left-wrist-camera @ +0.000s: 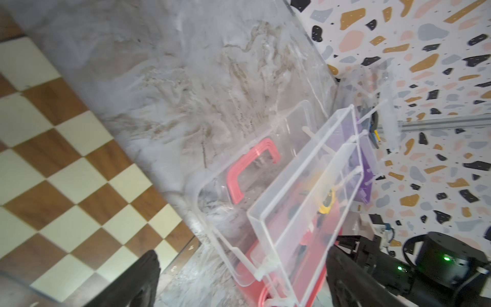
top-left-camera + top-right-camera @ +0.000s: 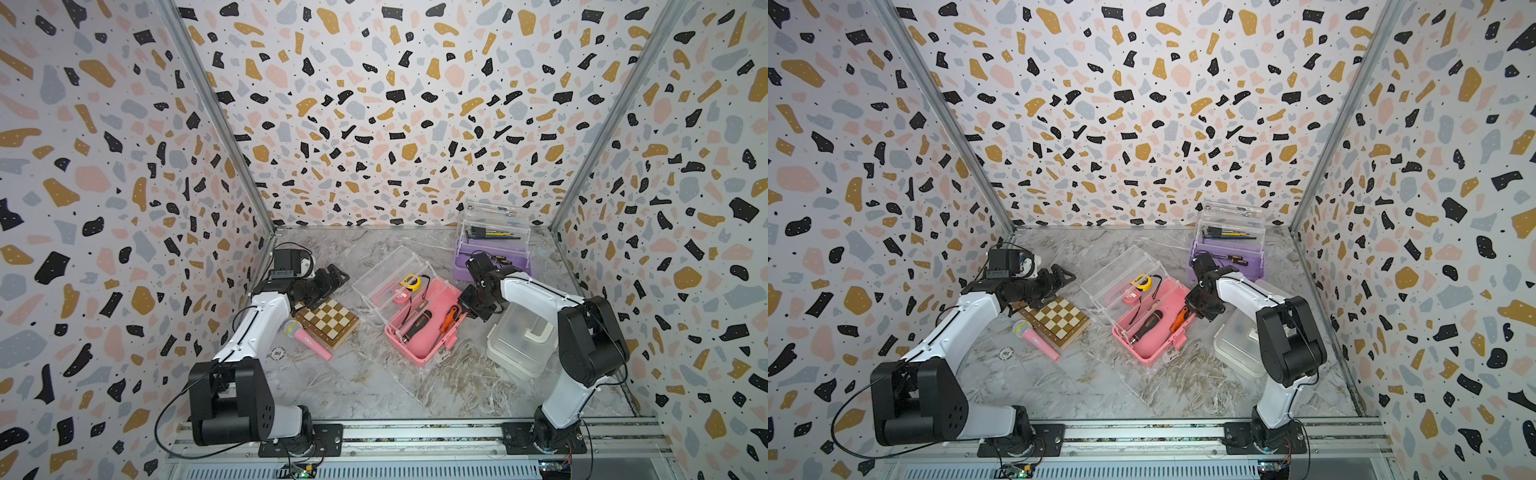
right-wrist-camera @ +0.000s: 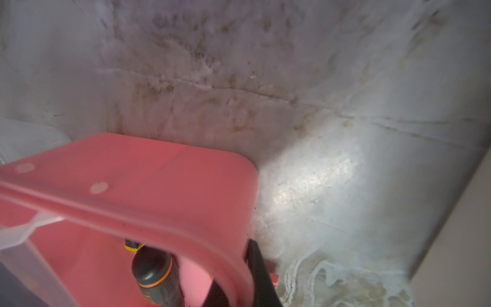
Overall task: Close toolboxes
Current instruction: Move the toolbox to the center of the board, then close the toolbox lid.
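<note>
Right tool [image 2: 468, 311] grips the rim of the pink plastic toolbox [image 2: 424, 353]; left tool [image 2: 338, 279] gapes empty, the clear lid [image 2: 386, 278] just ahead.

I have the pink toolbox [image 2: 422, 347] at the table's centre, turned diagonally. Its clear lid [image 2: 386, 282] is swung open and leans toward 10 o'clock, with screwdrivers [image 2: 419, 322] and a yellow tape measure [image 2: 410, 281] inside. At 1 o'clock the purple toolbox [image 2: 517, 262] is open too, its transparent cover [image 2: 496, 226] upright. Between 3 and 4 o'clock the white toolbox [image 2: 517, 349] sits closed, white handle [image 2: 540, 332] on top.
</note>
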Controlling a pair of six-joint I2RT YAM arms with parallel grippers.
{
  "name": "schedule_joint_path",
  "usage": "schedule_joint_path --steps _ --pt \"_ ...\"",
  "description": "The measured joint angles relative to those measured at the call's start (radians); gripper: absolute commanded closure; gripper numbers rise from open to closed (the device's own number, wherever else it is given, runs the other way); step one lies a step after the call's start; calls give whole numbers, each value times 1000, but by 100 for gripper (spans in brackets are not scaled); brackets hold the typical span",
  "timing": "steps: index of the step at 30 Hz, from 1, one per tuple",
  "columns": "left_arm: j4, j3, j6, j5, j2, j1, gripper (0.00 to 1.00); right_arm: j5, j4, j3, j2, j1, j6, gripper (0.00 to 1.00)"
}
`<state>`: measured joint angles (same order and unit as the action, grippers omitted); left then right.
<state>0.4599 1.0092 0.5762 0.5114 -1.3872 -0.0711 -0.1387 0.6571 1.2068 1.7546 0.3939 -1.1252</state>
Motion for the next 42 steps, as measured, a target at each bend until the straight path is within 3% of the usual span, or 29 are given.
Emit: schedule_joint_path --steps 3,7,11,18,35,42 --pt "23 -3 -37 -40 -1 -8 28 -1 14 3 -1 -23 43 99" --pt "24 -11 -70 -43 -10 -7 52 1 42 12 0 -42 91 99" --pt "3 -11 -85 -13 -61 -3 65 -2 53 23 10 -47 114 99" --pt "-1 24 -97 9 -195 61 67 -13 55 27 14 -50 120 98" --pt "-1 35 -150 -27 -324 180 75 -33 38 27 15 -51 119 97" --pt "-8 50 -184 -75 -348 193 87 -39 32 22 14 -54 120 96"
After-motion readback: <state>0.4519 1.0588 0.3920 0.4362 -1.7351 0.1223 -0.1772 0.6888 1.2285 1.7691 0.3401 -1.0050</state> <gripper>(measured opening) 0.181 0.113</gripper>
